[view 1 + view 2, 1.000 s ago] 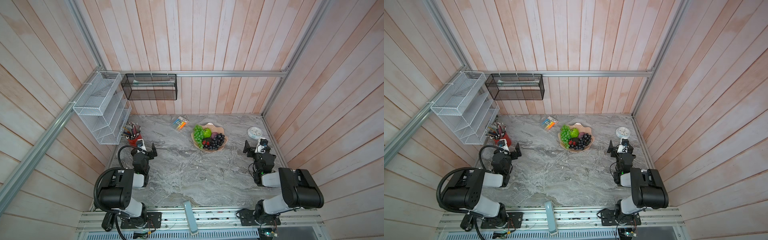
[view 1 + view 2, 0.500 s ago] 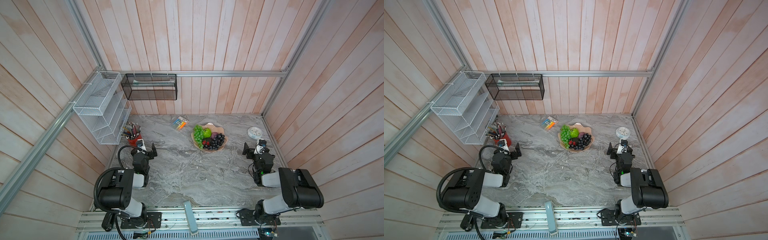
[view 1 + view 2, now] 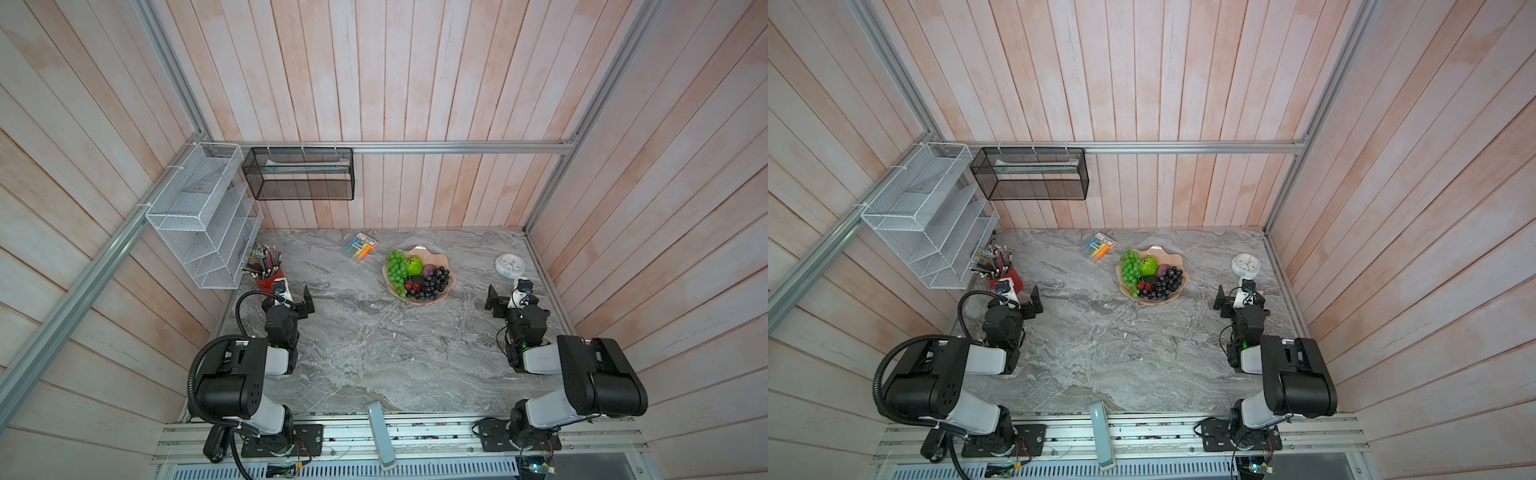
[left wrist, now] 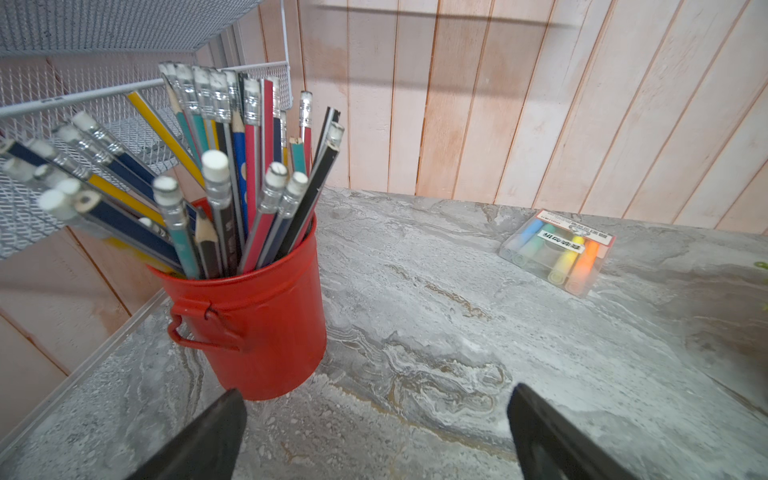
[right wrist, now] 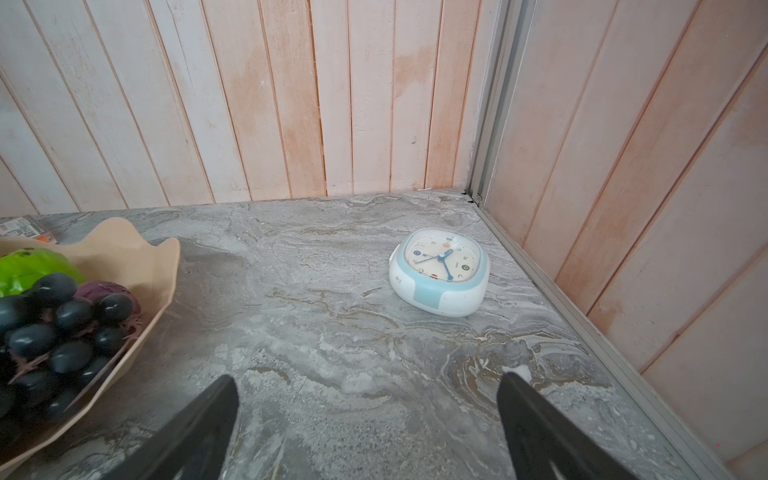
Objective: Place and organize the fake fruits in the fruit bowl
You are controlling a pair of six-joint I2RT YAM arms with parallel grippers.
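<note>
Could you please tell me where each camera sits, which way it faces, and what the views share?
Top views: high above the robot's side, looking down at the marble table, the fruit bowl, the left arm and right arm.
Left wrist: behind the left gripper, facing the red pencil cup and highlighter pack; its open jaws show.
Right wrist: behind the right gripper, facing the clock and the fruit bowl's edge; open jaws show.
Shared: top views and right wrist both show fruit bowl and clock.
</note>
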